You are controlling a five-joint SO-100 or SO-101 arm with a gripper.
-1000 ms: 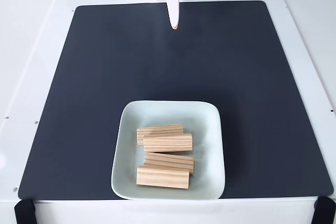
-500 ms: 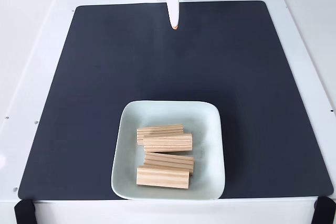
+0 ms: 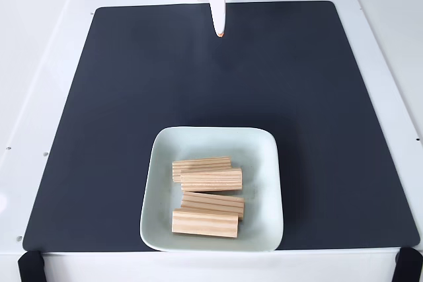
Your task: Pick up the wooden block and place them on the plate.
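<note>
In the fixed view the tool (image 3: 220, 31) sits at the far edge of the scene, a white pointed part reaching down over the far strip of the dark mat (image 3: 132, 97). Its fingers lie together into one narrow tip with an orange-tinted end, and no gap shows between them; it has hold of nothing. The tip is over bare mat, well apart from the plate.

The mat covers most of the white counter (image 3: 39, 64), leaving pale margins on the left, right and far sides. Black clamps show at the near left corner (image 3: 30, 265) and the near right corner (image 3: 408, 263), and further black fittings sit along the far edge.

The plate (image 3: 259, 150) rests on the near middle part of the mat, its near rim close to the mat's near edge. It is a pale mint-white square dish with rounded corners and a glossy raised rim.

All four wooden blocks lie inside the plate, each with its long side running left to right. The farthest block (image 3: 201, 162) touches the second block (image 3: 211, 180), which partly overlaps it and sits slightly to the right. Nearer lies the third block (image 3: 213, 201), and the nearest block (image 3: 205, 223) lies against it, shifted a little to the left. The four form a loose stack from far to near in the middle of the dish.
</note>
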